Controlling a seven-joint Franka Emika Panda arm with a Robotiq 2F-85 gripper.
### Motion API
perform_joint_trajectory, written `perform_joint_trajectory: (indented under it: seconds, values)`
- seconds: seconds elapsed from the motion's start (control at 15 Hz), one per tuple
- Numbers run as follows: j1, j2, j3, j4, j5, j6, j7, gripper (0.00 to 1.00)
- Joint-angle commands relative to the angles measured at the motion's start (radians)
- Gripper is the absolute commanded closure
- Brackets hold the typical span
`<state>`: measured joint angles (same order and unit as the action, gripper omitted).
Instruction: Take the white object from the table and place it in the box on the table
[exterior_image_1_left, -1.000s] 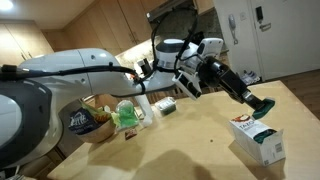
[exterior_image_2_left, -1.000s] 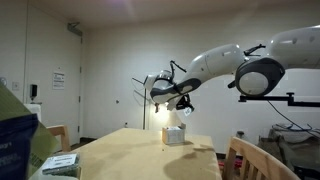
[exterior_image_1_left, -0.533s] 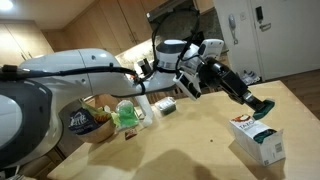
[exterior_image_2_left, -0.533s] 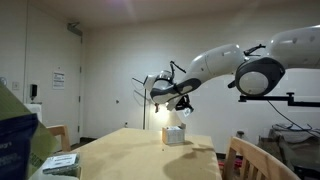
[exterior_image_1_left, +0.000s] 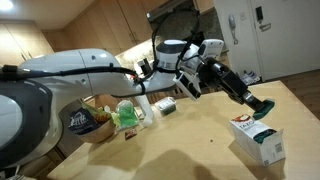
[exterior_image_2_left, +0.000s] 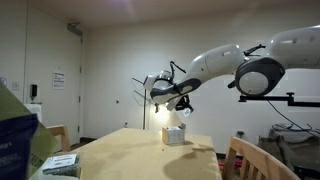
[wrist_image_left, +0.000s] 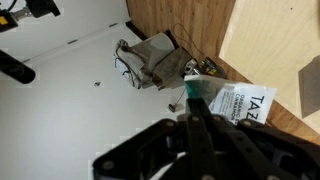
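To the left, the snack bags (exterior_image_1_left: 98, 121) and the white roll (exterior_image_1_left: 143, 104) stand well apart from my work, so I doubt they will trouble me. My jaws (exterior_image_1_left: 260, 107) are pressed together on the small white packet (wrist_image_left: 196, 91), pinching it near its teal end just above the box (exterior_image_1_left: 258, 140) at the right of the counter (exterior_image_1_left: 190, 145). The box top is open. If I let go off-centre, the packet could slide off onto the counter. So thin a pinch might also slip early.
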<state>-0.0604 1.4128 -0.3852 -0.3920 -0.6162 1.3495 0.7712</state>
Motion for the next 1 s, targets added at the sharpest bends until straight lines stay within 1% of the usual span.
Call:
perform_joint_trajectory:
  seconds: [0.0,0.27,0.33,0.47,0.93]
  values:
    - [0.0,0.0,0.0,0.0,0.0,0.0,0.0,0.97]
    - [0.0,0.0,0.0,0.0,0.0,0.0,0.0,0.97]
    - [0.0,0.0,0.0,0.0,0.0,0.0,0.0,0.99]
    - [0.002,0.002,-0.004,-0.002,-0.006,0.018,0.001,0.99]
    - [0.013,-0.003,-0.013,-0.033,-0.011,0.0,0.004,0.99]
